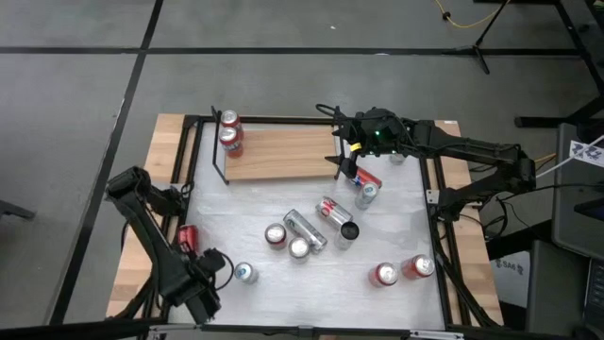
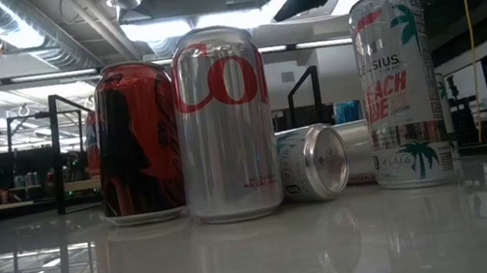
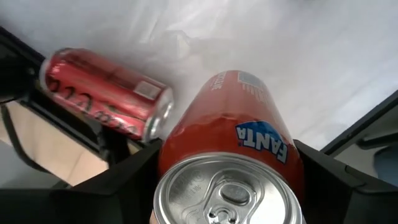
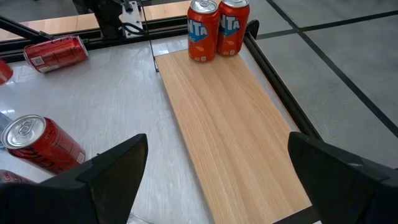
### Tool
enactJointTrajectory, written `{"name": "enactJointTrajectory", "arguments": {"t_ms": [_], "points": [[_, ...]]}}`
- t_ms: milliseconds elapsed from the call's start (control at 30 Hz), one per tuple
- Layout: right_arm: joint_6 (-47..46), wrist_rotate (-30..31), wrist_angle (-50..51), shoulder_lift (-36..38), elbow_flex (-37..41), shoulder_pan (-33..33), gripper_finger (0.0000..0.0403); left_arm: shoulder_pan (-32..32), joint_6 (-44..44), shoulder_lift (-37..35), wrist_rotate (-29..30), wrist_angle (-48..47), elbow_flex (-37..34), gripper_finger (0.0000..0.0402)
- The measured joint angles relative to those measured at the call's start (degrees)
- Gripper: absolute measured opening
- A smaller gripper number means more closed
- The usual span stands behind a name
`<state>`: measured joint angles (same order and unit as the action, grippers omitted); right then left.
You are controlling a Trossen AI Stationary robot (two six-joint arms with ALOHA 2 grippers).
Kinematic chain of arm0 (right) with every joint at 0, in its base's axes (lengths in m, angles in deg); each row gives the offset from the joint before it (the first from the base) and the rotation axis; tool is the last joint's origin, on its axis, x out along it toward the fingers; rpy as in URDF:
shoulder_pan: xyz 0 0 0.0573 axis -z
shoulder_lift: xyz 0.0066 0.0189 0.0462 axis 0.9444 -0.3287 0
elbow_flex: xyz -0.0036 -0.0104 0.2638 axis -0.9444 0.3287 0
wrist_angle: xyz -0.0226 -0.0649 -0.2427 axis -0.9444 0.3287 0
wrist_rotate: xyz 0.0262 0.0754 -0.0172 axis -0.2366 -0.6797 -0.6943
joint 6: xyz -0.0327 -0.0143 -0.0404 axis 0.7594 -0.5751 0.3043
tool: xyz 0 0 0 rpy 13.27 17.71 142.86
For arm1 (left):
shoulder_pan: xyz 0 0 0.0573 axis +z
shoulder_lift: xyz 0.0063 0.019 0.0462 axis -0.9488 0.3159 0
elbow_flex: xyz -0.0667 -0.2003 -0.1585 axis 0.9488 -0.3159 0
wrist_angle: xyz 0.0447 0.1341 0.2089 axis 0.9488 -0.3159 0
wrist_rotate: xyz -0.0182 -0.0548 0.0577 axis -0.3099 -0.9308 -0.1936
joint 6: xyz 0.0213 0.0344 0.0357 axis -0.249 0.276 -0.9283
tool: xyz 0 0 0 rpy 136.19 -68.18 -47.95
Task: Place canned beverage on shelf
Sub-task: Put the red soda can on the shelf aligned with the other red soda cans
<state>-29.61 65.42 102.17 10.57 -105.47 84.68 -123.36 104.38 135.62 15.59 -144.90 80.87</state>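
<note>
An orange Fanta can stands upright between the fingers of my left gripper, which is shut on it. That gripper hangs over the table's near left corner and hides the can in the high view. The shelf, a light wooden board with black rails, lies at the far side. Two Fanta cans stand on their bases at its left end. My right gripper hovers open over the shelf's right end and holds nothing. My left gripper pinches the Fanta can's side wall between its two fingers, high up near the lid. The fingers come from above and point down. The can stays upright with its lid toward the wrist. Its base is off the table.
A red can lies on its side by the left rail. A silver-topped can stands just right of my left gripper. Several cans stand and lie mid-table. Two red ones stand near the right. Black frame rails edge the table.
</note>
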Motion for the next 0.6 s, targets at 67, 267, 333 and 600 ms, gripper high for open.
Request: {"name": "enactJointTrajectory", "arguments": {"t_ms": [67,267,333,600], "points": [[0.0,0.0,0.0,0.0,0.0,0.0,0.0379,1.2,-0.1,-2.1,0.6,-1.2,0.0,0.0287],[0.0,0.0,0.0,0.0,0.0,0.0,0.0379,7.1,-0.6,-8.8,1.3,-4.5,-0.3,0.0287],[0.0,0.0,0.0,0.0,0.0,0.0,0.0379,9.8,-0.4,-10.9,1.3,-4.2,-0.2,0.0287],[0.0,0.0,0.0,0.0,0.0,0.0,0.0379,22.8,-1.7,-16.3,3.7,-4.2,-0.2,0.0287]]}}
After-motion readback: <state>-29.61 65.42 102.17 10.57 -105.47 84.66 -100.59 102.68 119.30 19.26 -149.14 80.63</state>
